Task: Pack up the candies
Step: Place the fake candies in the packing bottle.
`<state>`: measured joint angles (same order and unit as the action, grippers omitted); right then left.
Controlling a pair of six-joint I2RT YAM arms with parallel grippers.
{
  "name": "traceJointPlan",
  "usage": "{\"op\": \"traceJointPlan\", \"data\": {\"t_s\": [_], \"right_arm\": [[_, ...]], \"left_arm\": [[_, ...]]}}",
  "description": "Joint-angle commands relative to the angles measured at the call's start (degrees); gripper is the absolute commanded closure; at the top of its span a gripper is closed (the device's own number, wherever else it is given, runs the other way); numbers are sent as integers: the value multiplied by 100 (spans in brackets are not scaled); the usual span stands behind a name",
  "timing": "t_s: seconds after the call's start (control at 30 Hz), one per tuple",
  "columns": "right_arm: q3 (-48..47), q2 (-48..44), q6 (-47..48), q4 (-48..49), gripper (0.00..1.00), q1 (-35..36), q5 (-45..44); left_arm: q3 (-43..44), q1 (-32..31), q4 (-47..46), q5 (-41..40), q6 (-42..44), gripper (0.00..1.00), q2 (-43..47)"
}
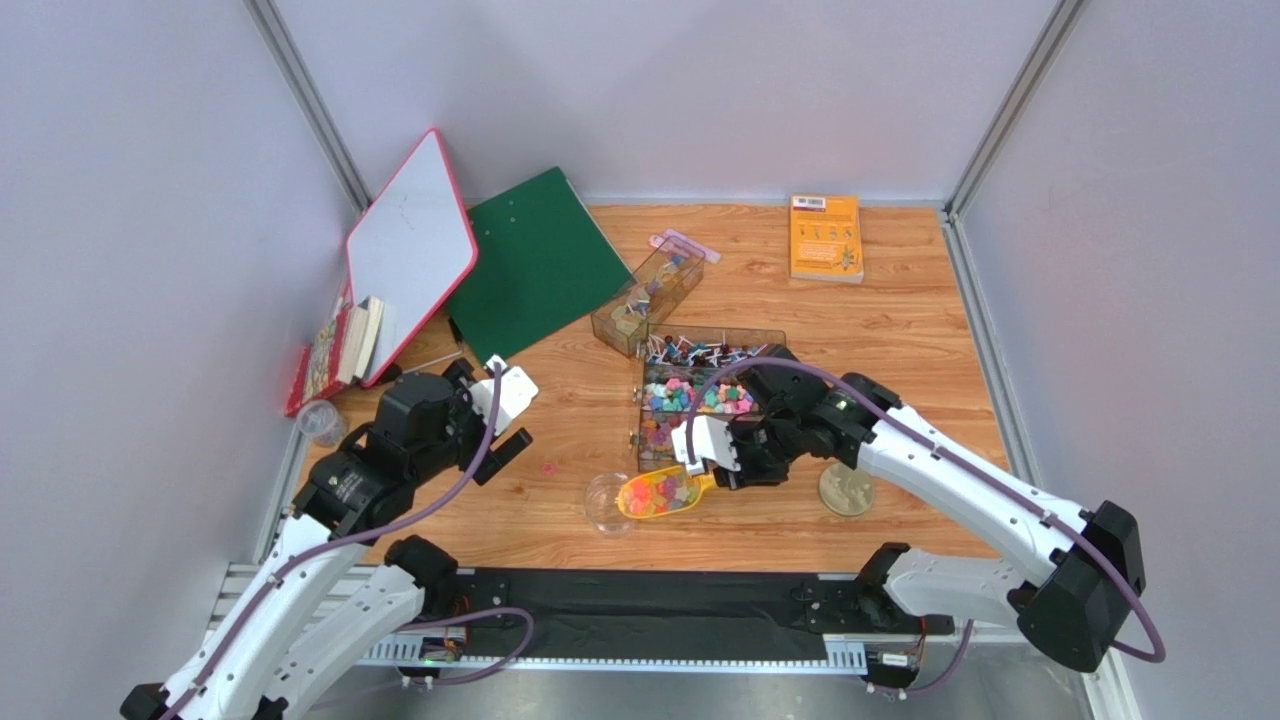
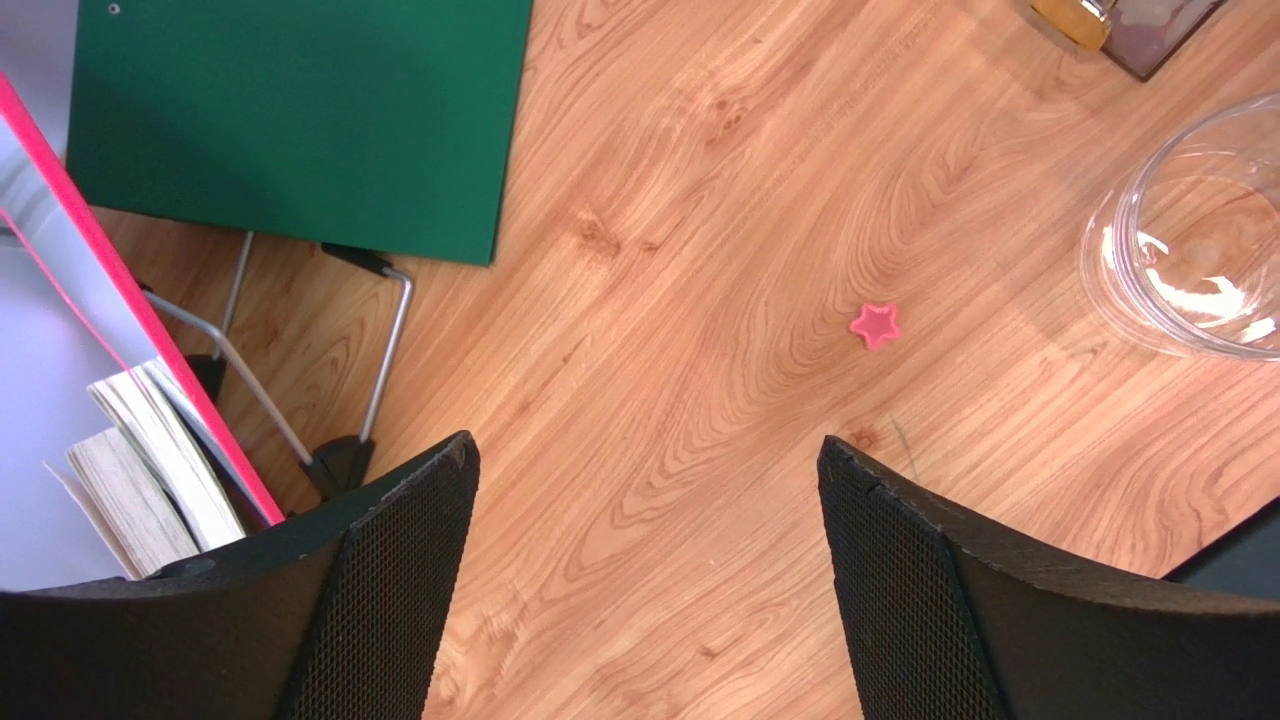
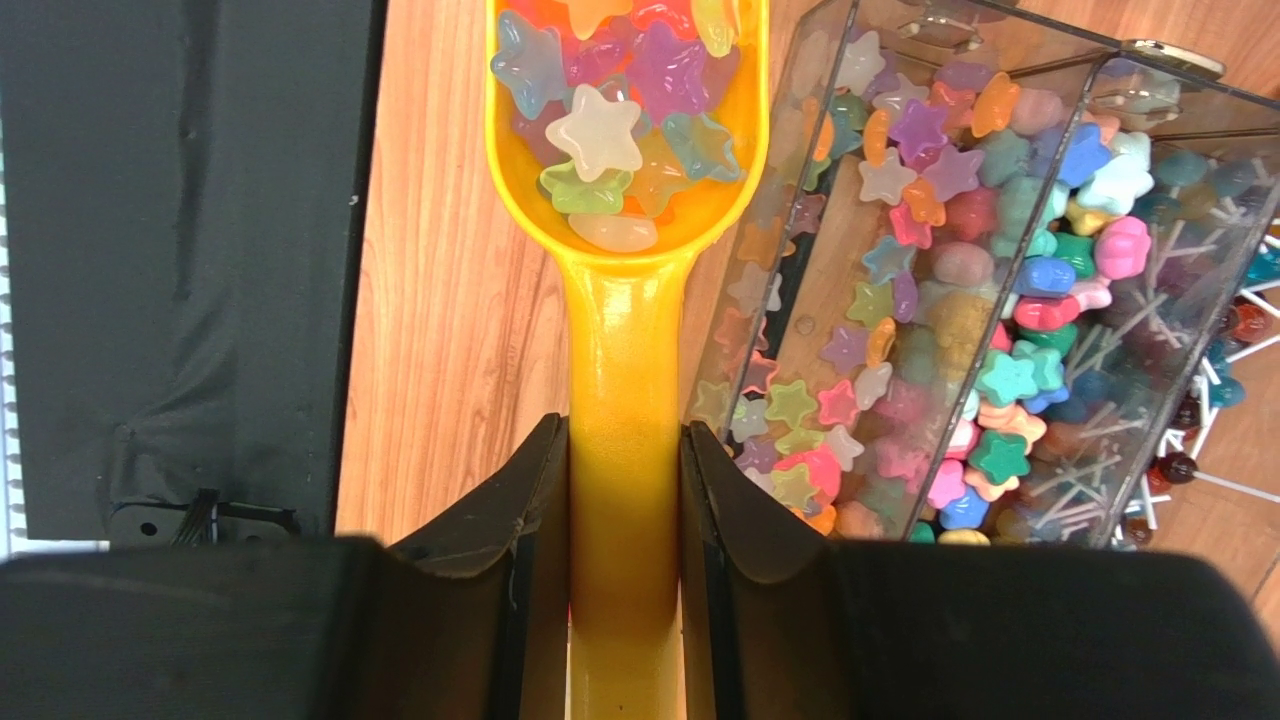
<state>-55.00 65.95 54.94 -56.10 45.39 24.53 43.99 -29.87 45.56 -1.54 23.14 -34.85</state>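
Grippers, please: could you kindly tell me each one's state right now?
Left gripper: open, holding nothing.
Right gripper: shut on the yellow scoop full of candies.

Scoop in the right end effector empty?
No, the yellow scoop clamped in the right end effector carries a heap of star-shaped candies in its bowl.

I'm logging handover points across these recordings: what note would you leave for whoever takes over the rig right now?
Right claw: shut on the yellow scoop handle; scoop loaded with star candies, its tip at the clear jar.
Left claw: open, empty, above the table.
Most candies sit in the clear box; one pink star lies loose near the jar.
Done: one scoopful taken. Left: tip it into the jar, which looks empty, collect the stray, probably fit the gold lid.
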Motion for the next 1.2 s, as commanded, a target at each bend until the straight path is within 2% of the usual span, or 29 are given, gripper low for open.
{"op": "traceJointPlan", "data": {"t_s": [0.0, 1.17], "right_arm": [[-423, 137, -53, 29, 100, 137, -300], [-1276, 796, -150, -753, 100, 866, -1715]], "left_arm": [[31, 34, -21, 223, -143, 12, 84], [-215, 34, -82, 479, -248, 12, 611]]}}
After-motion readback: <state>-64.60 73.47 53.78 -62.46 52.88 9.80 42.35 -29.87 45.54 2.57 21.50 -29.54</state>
